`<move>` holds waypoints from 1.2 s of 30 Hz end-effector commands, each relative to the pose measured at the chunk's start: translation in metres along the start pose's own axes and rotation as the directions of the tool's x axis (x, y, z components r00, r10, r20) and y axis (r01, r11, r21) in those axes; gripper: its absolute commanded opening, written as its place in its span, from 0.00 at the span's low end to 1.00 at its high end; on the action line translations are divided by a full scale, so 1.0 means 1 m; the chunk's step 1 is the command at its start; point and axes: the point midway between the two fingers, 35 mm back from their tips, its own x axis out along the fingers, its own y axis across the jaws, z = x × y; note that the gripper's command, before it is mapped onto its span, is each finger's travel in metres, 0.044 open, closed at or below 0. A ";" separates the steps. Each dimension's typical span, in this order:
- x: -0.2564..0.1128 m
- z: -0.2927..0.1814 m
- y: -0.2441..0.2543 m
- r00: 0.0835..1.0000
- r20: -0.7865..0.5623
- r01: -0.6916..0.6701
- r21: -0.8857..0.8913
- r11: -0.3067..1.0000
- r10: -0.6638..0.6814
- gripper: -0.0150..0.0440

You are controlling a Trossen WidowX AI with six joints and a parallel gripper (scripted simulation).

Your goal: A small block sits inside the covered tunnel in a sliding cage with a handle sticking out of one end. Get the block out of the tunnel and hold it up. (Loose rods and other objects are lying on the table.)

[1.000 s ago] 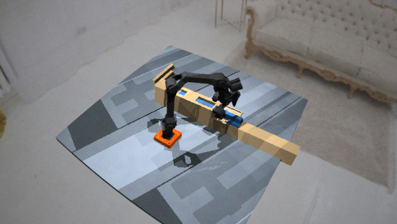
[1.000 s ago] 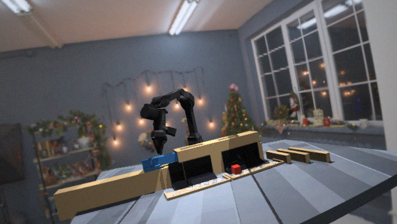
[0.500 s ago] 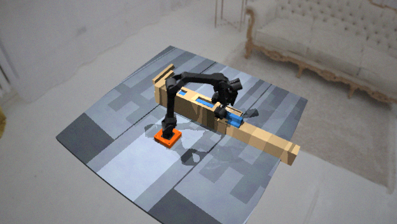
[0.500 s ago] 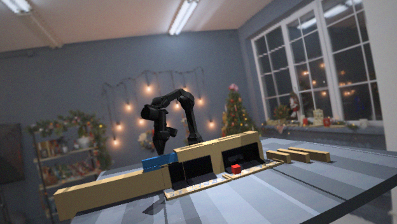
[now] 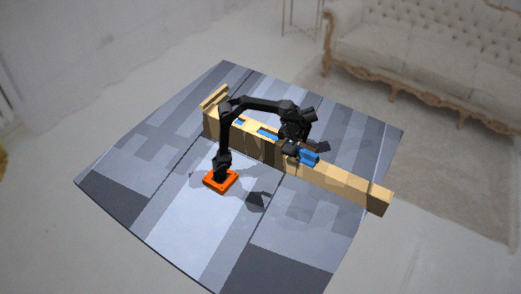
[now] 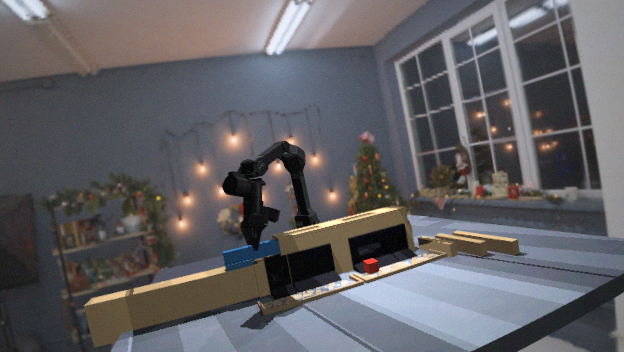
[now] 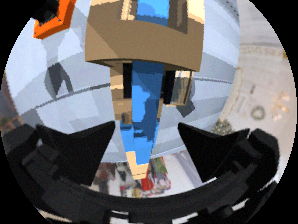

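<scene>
The tan covered tunnel (image 5: 250,144) (image 6: 341,255) (image 7: 145,44) has roof slots with blue cage parts showing below. The cage's blue handle (image 5: 309,156) (image 6: 235,258) (image 7: 147,95) sticks out of its end over a long tan rail (image 5: 342,179) (image 6: 190,290). A small red block (image 6: 370,265) sits outside the tunnel wall, on the low ledge beneath a dark side opening. My gripper (image 6: 255,246) (image 7: 147,125) is open and empty, pointing down at the handle. In the wrist view its fingers stand on either side of the handle; their exact height beside it is unclear.
Several tan rods (image 5: 214,97) (image 6: 462,244) lie beyond the tunnel's far end. A low patterned ledge (image 6: 330,290) runs along the opening side. The orange arm base (image 5: 225,188) (image 7: 61,22) stands on the opposite side. The rail reaches past the table edge.
</scene>
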 end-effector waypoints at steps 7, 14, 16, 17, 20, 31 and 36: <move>0.017 0.006 0.004 1.000 0.008 -0.002 -0.005 1.000 0.002 1.00; 0.011 0.002 0.002 1.000 0.001 0.000 -0.001 1.000 0.000 0.69; 0.011 0.002 0.002 1.000 0.001 0.000 -0.001 1.000 0.000 0.60; 0.011 0.002 0.002 1.000 0.001 0.000 -0.001 1.000 0.000 0.56; 0.011 0.002 0.002 1.000 0.001 0.000 -0.001 1.000 0.000 0.42; 0.011 0.012 0.002 1.000 0.004 -0.001 -0.002 1.000 0.001 0.25; 0.012 0.028 0.003 1.000 0.009 -0.002 -0.004 1.000 0.002 0.25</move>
